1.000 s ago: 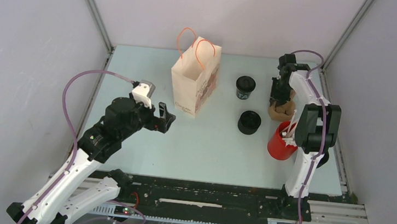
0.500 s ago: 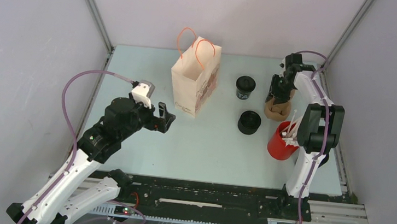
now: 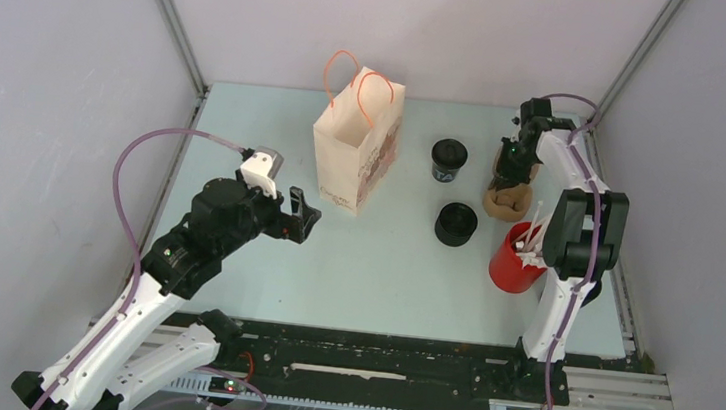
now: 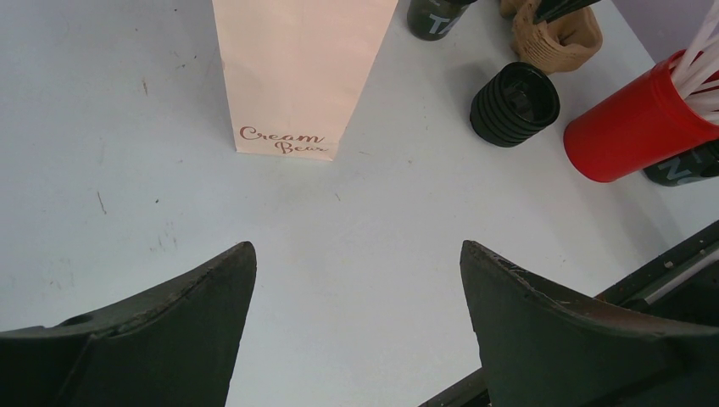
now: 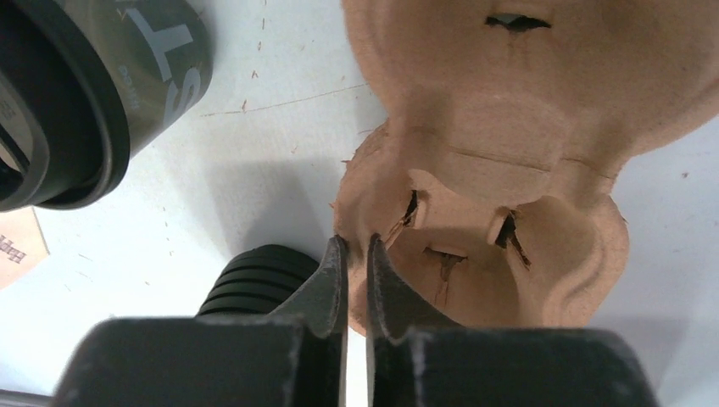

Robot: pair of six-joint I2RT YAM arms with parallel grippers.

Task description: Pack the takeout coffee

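Right jaws are re-clamping the pulp carrier at far right after popping open, left jaws are hanging wide open, and the takeout coffee is sitting unpacked just near-left of it.

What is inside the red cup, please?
White sticks stand in the red cup, leaning out past its rim. Its opaque wall hides their lower ends and whatever else may lie at the bottom.
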